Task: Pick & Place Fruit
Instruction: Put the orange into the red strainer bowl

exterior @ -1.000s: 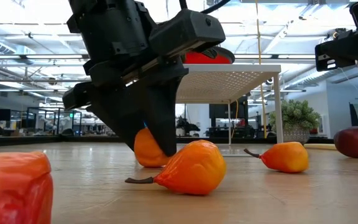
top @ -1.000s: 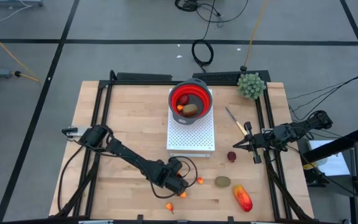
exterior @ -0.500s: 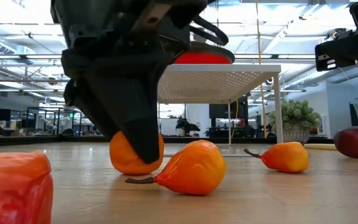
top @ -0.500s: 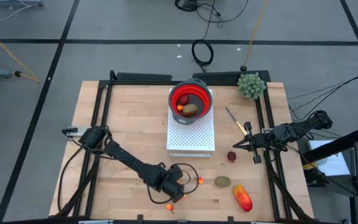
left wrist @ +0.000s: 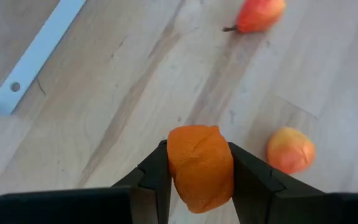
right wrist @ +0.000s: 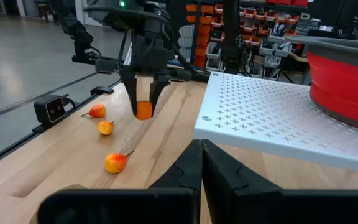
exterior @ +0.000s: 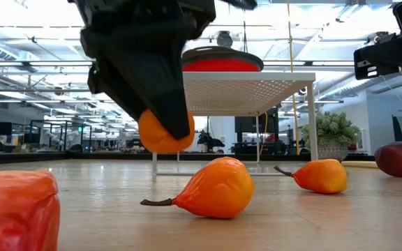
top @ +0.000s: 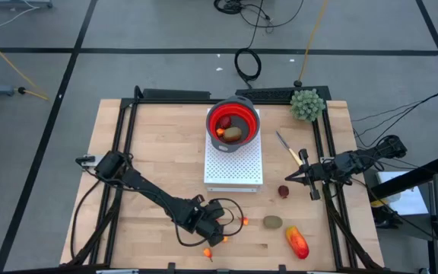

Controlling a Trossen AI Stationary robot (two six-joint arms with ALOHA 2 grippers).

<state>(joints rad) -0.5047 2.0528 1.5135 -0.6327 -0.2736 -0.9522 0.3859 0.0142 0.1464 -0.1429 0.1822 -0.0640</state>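
Left gripper [left wrist: 194,180]: lower centre of the high view — fingers clamped on a small orange fruit [left wrist: 201,167], held clear of the table [top: 158,152].
Other fruit: three orange pieces [exterior: 215,188] lay on the wood nearby.
Right gripper [top: 289,180]: right side, above the table — fingers closed, nothing held.

The small orange fruit [exterior: 163,131] is now lifted clear of the table [exterior: 313,216] — earlier it was resting on the wood — and is clamped by the left gripper [exterior: 160,118], which is raised higher.
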